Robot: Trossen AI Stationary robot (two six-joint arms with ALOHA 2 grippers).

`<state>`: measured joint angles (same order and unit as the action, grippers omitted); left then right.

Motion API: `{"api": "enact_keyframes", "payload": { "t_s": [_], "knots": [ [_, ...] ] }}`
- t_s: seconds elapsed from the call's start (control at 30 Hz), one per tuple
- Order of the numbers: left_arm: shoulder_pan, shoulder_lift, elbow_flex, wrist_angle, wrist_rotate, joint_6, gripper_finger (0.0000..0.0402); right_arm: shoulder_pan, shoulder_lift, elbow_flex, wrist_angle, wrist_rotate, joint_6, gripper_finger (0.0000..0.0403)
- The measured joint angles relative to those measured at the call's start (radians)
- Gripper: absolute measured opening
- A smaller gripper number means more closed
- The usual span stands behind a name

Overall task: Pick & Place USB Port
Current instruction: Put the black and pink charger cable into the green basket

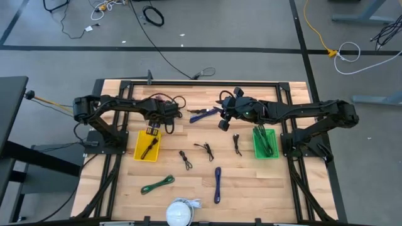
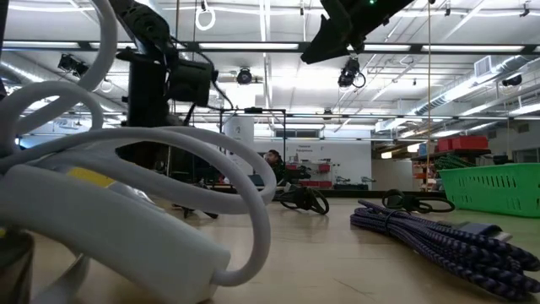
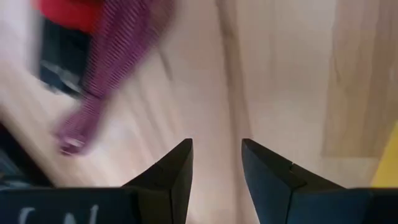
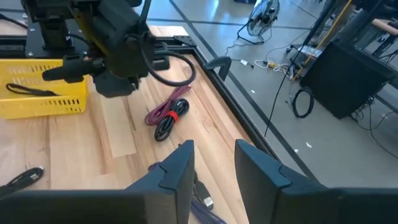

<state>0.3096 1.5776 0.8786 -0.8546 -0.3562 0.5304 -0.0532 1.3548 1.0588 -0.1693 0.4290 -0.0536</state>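
Several bundled USB cables lie on the wooden table. A maroon one beside a black one with a red tie (image 4: 168, 116) lies at the far side, near my left gripper (image 3: 216, 144), and shows blurred in the left wrist view (image 3: 99, 62). That gripper (image 1: 164, 123) hangs open, pointing down, just beyond the yellow basket (image 1: 147, 145), which holds a black cable. A blue-purple cable (image 1: 202, 114) lies on the table at the far middle. My right gripper (image 1: 222, 123) hovers high beside it; the cable's plug end (image 4: 203, 203) shows below the fingers. Nothing is between either pair of fingers.
A green basket (image 1: 264, 142) with cables stands at the right. Three black cables (image 1: 205, 149) lie mid-table. A blue cable (image 1: 217, 183), a green cable (image 1: 157, 184) and a white cable (image 1: 179, 212) lie nearer the front edge. A dark metal frame (image 1: 201, 83) borders the table's far side.
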Motion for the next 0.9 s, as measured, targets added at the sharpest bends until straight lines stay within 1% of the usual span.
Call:
{"api": "enact_keyframes", "payload": {
  "t_s": [0.23,0.27,0.37,0.53,0.67,0.9],
  "knots": [
    [0.014,0.0,0.013,0.221,-0.095,0.209,0.0138,0.0,0.0,0.0,0.001,-0.001,0.009,0.0117],
    [0.024,0.0,0.013,0.243,-0.086,0.223,0.0138,0.0,0.0,0.0,0.0,-0.001,0.009,0.0117],
    [0.06,0.013,0.013,0.278,-0.003,0.259,0.0138,0.0,0.0,0.0,-0.003,-0.002,0.01,0.0117],
    [0.105,0.042,0.013,0.273,-0.008,0.324,0.0138,0.0,0.0,0.0,-0.003,-0.003,0.011,0.0117],
    [0.124,0.042,0.013,0.274,0.055,0.361,0.0138,0.0,0.0,0.0,-0.004,-0.003,0.011,0.0117],
    [0.145,0.047,0.013,0.27,0.111,0.372,0.0138,0.0,-0.001,0.0,-0.004,-0.003,0.011,0.0117]
  ]
}}
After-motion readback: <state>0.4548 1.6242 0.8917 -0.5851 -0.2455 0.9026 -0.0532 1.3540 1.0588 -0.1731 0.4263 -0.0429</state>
